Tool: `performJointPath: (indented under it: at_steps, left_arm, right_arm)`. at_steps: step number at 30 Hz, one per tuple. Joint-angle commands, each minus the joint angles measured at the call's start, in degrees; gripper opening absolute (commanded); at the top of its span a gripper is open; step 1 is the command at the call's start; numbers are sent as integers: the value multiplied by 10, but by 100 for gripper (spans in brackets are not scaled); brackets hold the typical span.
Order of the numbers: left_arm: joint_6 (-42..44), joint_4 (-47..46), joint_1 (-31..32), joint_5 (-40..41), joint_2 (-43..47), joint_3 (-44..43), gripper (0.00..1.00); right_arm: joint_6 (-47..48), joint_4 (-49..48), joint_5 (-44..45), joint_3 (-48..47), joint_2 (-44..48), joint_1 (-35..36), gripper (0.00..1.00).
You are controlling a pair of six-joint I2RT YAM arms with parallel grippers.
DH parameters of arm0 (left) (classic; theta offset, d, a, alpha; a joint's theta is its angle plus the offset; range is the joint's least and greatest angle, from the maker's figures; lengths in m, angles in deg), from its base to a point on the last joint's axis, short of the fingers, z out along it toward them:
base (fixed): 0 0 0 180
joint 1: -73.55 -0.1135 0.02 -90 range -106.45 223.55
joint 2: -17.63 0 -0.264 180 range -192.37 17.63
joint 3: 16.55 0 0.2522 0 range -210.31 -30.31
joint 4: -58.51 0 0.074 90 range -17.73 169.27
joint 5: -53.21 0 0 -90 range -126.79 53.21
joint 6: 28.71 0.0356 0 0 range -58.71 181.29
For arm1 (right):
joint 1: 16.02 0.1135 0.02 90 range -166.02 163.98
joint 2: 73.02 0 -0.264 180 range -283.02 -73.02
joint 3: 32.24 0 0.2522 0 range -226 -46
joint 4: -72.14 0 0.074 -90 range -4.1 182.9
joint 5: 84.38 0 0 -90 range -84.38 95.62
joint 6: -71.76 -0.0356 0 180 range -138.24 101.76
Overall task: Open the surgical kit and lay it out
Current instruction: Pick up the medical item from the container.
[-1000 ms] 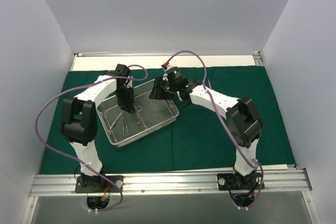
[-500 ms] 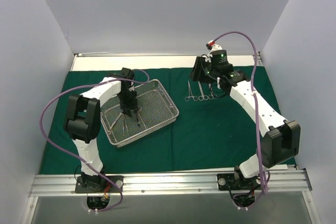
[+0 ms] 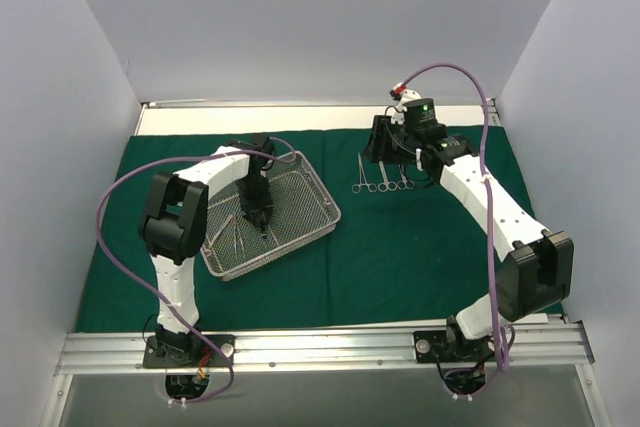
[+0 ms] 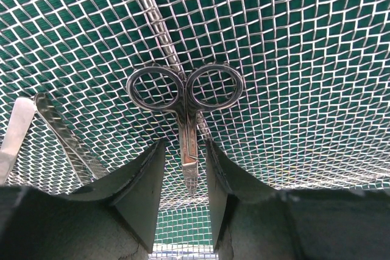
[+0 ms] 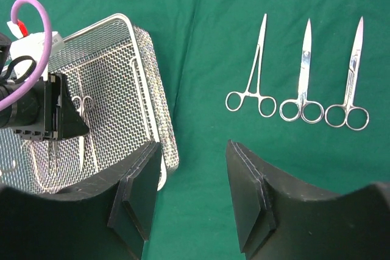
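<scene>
The dark green cloth (image 3: 400,247) lies spread on the table. The silver wire-mesh tray (image 3: 300,239) sits on it at centre left. My left gripper (image 3: 255,212) is down inside the tray. In the left wrist view it (image 4: 184,150) is open, its fingers on either side of the blade of steel scissors (image 4: 183,89) lying on the mesh. Another slim instrument (image 4: 67,138) lies to the left. My right gripper (image 3: 382,142) is open and empty above the cloth (image 5: 201,41). Three scissor-handled instruments (image 3: 380,177) lie side by side on the cloth; they also show in the right wrist view (image 5: 303,83).
Grey walls close in the table on the left, right and back. A white strip of table (image 3: 300,117) shows behind the cloth. A metal rail (image 3: 320,347) runs along the near edge. Purple cables loop off both arms.
My right arm swung from the tray's far corner to the back right, where three instruments now lie on the cloth. My left gripper shifted slightly right within the tray.
</scene>
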Motion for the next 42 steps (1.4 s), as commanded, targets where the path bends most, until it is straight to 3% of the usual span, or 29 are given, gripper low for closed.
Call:
performJointPath:
  at_steps: [1, 10, 25, 42]
  left_arm:
    - [-17, -4, 4, 48, -38, -1, 41]
    - [25, -52, 2, 0, -45, 38, 3]
    - [88, -37, -26, -86, 59, 22, 2]
    - [97, -48, -59, -157, 114, 39, 2]
  right_arm:
    - [15, -1, -12, -3, 31, -1, 47]
    - [-31, -19, -45, 24, 18, 18, 46]
    - [-218, -228, -92, 77, -64, 115, 34]
    - [-309, -358, -109, 76, -161, 173, 38]
